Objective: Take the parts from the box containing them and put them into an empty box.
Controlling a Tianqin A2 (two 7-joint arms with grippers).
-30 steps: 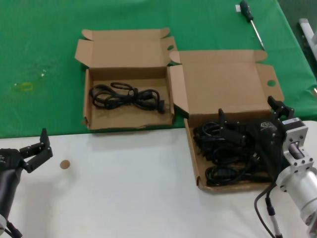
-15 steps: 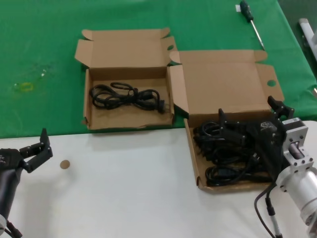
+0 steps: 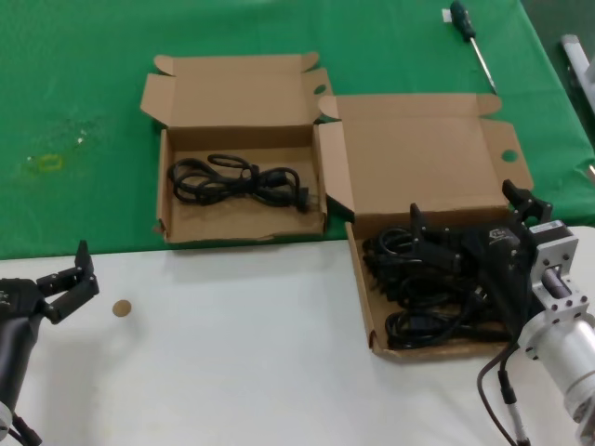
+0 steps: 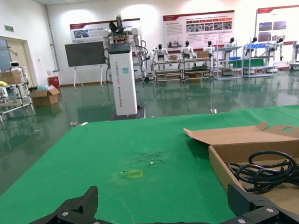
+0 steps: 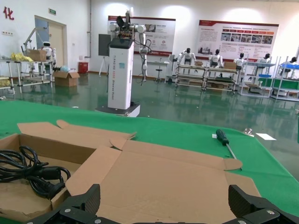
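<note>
The wider brown box [image 3: 423, 158] stands at the right with its lid open, holding several black power cords [image 3: 418, 297]. My right gripper [image 3: 463, 206] is open and hovers low over those cords, holding nothing; in the right wrist view [image 5: 163, 207] its fingers [image 5: 88, 198] frame the box's lid [image 5: 163, 172]. The smaller brown box [image 3: 237, 98] stands to the left with one cord bundle [image 3: 237, 179] in it; the bundle also shows in the left wrist view [image 4: 266, 170]. My left gripper [image 3: 63, 277] is open and empty at the near left, above the white table.
A green-handled screwdriver [image 3: 469, 37] lies on the green cloth at the far right. A small brown disc [image 3: 121, 308] lies on the white table [image 3: 232, 372] near the left gripper. A yellow mark [image 3: 45, 163] is on the cloth at the left.
</note>
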